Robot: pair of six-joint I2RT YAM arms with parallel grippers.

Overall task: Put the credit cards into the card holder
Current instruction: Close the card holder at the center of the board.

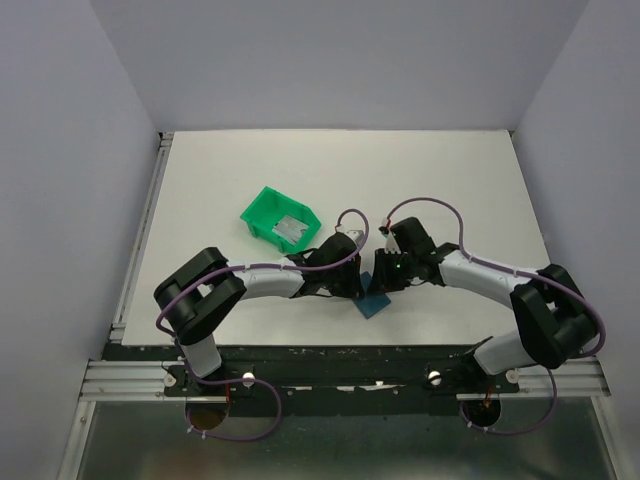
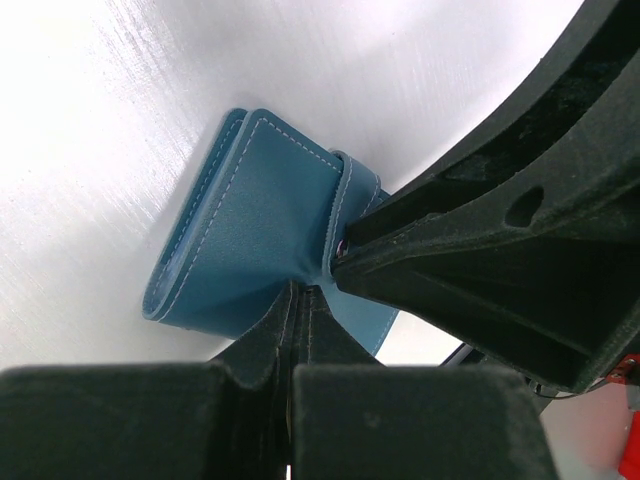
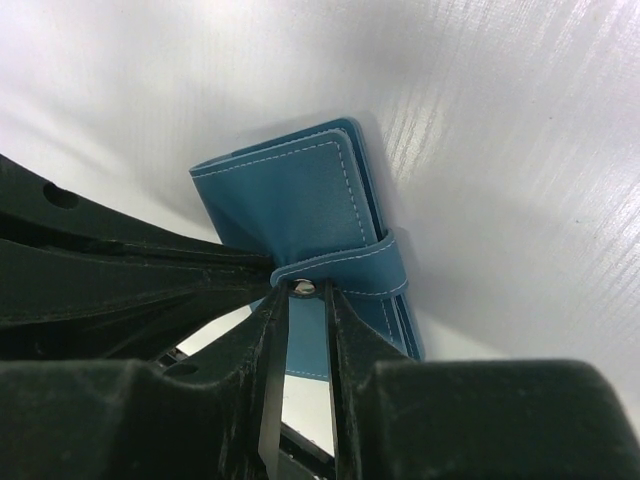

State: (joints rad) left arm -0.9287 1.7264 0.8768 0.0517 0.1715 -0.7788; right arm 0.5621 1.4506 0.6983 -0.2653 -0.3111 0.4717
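Observation:
The card holder point(image 1: 377, 305), a slate-blue wallet, lies folded near the table's front edge, with its strap fastened round it. It fills the left wrist view point(image 2: 250, 220) and the right wrist view point(image 3: 290, 200). My left gripper point(image 1: 352, 284) is shut, and its tips point(image 2: 300, 292) pinch the wallet's cover. My right gripper point(image 1: 379, 279) comes from the other side. Its fingers stand a narrow gap apart, and its tips point(image 3: 305, 292) close on the strap end at the stud point(image 3: 300, 288). The credit cards point(image 1: 292, 230), silvery grey, lie in the green bin.
The green plastic bin point(image 1: 262, 212) stands behind and left of the grippers. The right gripper's black body point(image 2: 500, 250) crowds the left wrist view. The table's front edge, with its dark rail point(image 1: 340, 352), runs just in front of the wallet.

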